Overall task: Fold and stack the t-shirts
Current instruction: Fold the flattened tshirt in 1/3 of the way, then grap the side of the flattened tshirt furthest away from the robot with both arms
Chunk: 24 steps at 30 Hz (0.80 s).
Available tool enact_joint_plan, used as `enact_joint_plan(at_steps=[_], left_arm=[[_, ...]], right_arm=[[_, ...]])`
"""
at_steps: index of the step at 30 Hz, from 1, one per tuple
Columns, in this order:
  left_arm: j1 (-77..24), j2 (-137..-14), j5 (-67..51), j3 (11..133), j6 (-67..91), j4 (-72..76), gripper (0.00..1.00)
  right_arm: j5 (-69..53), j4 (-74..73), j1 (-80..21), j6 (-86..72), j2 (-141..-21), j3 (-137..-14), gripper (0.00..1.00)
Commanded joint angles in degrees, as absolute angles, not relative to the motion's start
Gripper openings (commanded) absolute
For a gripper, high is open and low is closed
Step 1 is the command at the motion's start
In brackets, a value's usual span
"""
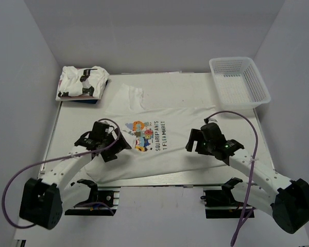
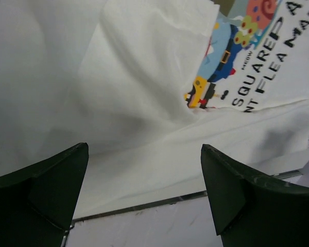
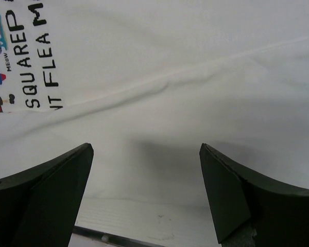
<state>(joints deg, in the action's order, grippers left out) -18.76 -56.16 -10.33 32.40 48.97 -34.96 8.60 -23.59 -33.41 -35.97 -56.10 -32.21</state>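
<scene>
Grey walls, white counter. On it the printed t-shirt lies flat, long axis left to right. My left claw hovers over its left part and my right claw over its right, both released and empty. The shirt's near edge lies just baseward of both claws, about equally near each. The folded stack sits back-left.

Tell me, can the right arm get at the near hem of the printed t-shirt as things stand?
Probably yes. The right gripper is open just above the printed t-shirt, close to its near hem, and nothing lies between the fingers and the cloth.
</scene>
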Motion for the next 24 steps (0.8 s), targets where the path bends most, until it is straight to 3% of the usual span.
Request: enact_joint_plan(at_steps=[1, 10, 24], left_arm=[[-20.3, -62.8, -12.6, 35.2, 45.5, -28.0, 1.0], [-23.2, -74.4, -10.0, 38.8, 45.5, -17.5, 1.0], [-25.4, -91.4, -4.0, 57.3, 37.7, -18.4, 1.0]], right_arm=[[10.7, -18.4, -33.1, -34.9, -57.7, -34.8, 0.9], [13.4, -17.7, -33.1, -34.5, -60.6, -35.7, 0.9], [14.0, -16.5, -33.0, -35.1, -60.6, -35.0, 0.9]])
